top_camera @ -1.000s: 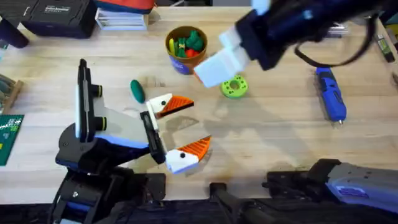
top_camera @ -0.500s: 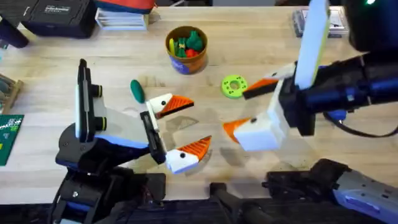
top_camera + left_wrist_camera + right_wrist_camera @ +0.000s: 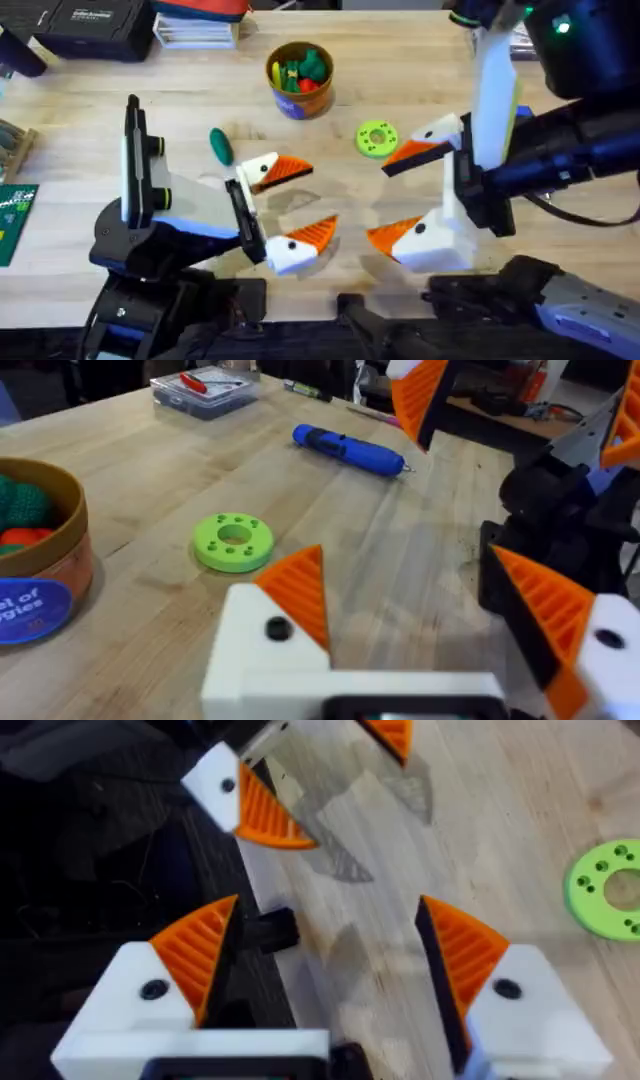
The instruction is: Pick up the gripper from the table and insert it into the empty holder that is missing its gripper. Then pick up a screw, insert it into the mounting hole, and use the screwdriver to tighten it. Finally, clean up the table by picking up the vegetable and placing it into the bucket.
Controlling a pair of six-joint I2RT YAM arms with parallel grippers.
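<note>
Vegetable [image 3: 220,146], dark green, is seen on table [image 3: 120,110] beside left gripper [image 3: 290,205], spread wide, nothing held; right gripper [image 3: 395,195] likewise wide, empty; bucket [image 3: 299,79] farther back.

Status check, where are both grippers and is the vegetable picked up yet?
Left gripper open, low over the table, empty. Right gripper open, empty, near the green disc. Vegetable on the table, untouched; bucket beyond it. Nothing in the way.
</note>
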